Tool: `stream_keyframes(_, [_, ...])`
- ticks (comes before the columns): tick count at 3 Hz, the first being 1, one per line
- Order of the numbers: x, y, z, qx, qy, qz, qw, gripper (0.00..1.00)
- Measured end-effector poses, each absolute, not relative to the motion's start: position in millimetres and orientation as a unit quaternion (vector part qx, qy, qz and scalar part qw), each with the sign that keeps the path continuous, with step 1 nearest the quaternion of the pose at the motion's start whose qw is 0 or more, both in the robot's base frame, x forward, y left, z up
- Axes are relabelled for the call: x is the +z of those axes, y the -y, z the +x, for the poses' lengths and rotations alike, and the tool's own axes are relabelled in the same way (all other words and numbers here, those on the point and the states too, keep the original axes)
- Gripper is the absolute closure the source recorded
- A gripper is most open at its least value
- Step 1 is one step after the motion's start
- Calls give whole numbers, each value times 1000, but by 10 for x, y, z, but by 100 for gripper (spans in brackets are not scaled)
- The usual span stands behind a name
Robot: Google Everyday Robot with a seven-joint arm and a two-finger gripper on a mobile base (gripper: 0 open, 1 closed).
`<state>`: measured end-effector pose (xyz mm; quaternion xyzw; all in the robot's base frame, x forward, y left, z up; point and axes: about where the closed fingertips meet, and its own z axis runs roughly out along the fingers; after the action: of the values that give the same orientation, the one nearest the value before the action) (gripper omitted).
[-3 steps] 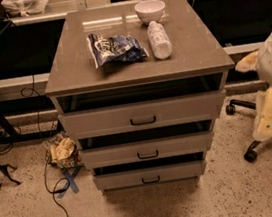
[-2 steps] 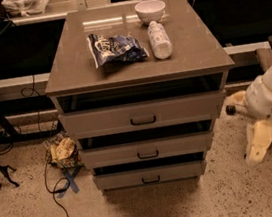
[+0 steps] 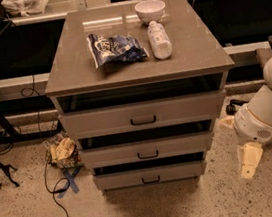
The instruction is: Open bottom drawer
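Observation:
The bottom drawer (image 3: pixel 150 175) is the lowest and narrowest of three grey-taupe drawer fronts, with a small dark bar handle (image 3: pixel 151 180) at its centre. Its front stands about level with the two drawers above it. My gripper (image 3: pixel 248 162) hangs low at the right of the cabinet, pointing down toward the floor, well above the bottom drawer's height and apart from it. It holds nothing that I can see. The white arm (image 3: pixel 269 104) reaches in from the right edge.
On the cabinet top (image 3: pixel 69 64) lie a chip bag (image 3: pixel 115 48), a white bottle (image 3: pixel 159 39) on its side and a white bowl (image 3: pixel 150 10). A crumpled bag (image 3: pixel 64 152) and cables (image 3: pixel 54 187) lie on the floor at the left. A chair base (image 3: pixel 234 107) stands behind the arm.
The arm has swung down and left, bringing the gripper lower and closer to the cabinet's right side. The drawers have not moved.

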<state>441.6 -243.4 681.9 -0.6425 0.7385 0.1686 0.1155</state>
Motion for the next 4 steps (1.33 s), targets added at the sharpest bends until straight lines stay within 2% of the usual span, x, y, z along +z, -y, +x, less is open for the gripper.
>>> stream_keyframes(1, [6295, 2722, 4465, 128, -765, -626, 79, 0])
stream_keyframes(3, [4990, 3278, 4615, 104, -767, -630, 63, 0])
stream_keyframes(4, [4115, 3195, 4608, 159, -752, -634, 83, 0])
